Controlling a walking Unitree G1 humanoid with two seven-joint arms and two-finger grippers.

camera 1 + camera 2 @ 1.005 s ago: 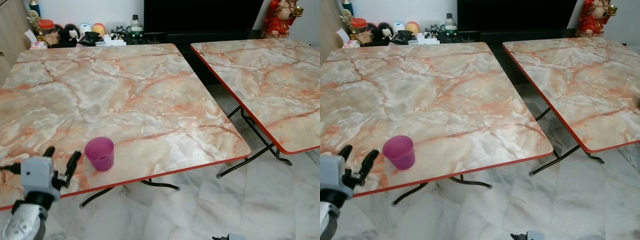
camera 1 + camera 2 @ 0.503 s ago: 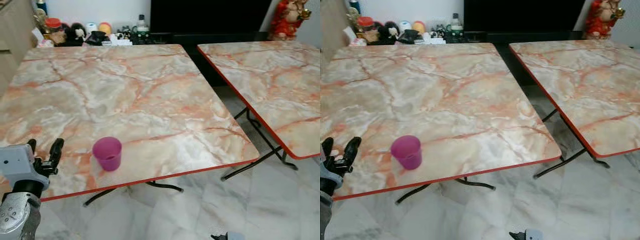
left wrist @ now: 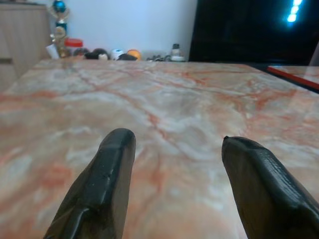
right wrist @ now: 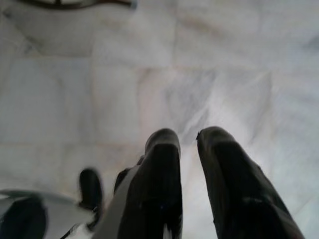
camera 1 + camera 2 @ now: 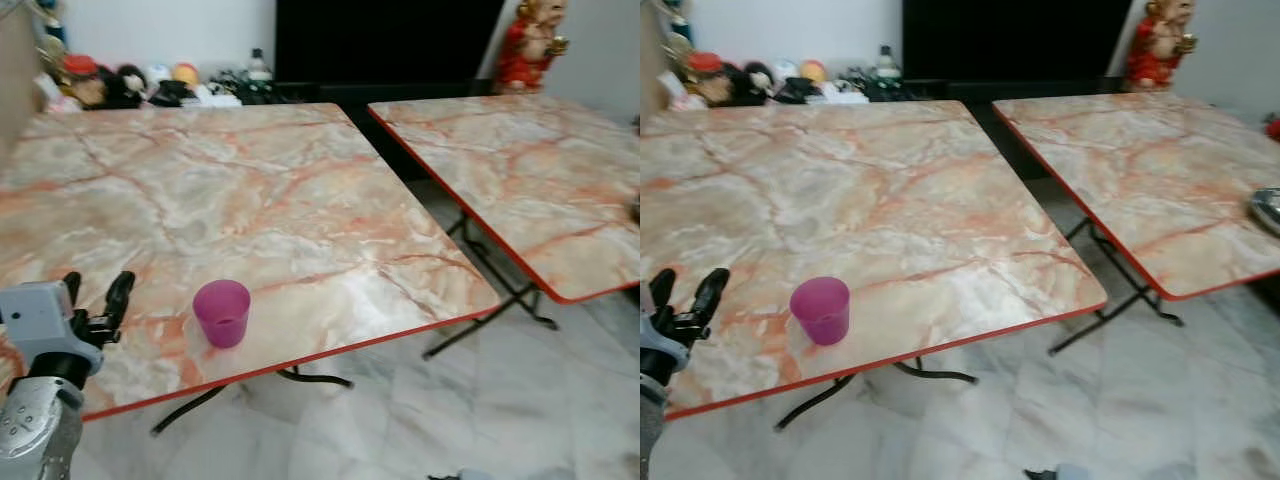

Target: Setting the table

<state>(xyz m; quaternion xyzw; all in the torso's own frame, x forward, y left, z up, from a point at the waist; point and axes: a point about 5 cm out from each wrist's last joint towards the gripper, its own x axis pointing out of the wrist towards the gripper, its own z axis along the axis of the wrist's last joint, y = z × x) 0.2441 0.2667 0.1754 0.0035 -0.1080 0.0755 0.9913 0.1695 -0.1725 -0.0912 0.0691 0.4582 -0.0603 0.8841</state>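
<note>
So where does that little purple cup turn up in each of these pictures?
Left eye view: the purple cup stands near the front red edge of the left table, just right of the left end effector.
Right eye view: same cup, lower left.
Left wrist view: not in it.
Right wrist view: not in it.
Shared landmark: the red figurine behind the right table.

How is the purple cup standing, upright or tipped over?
Upright. The purple cup stands on its base on the marble table with its open mouth up.
</note>
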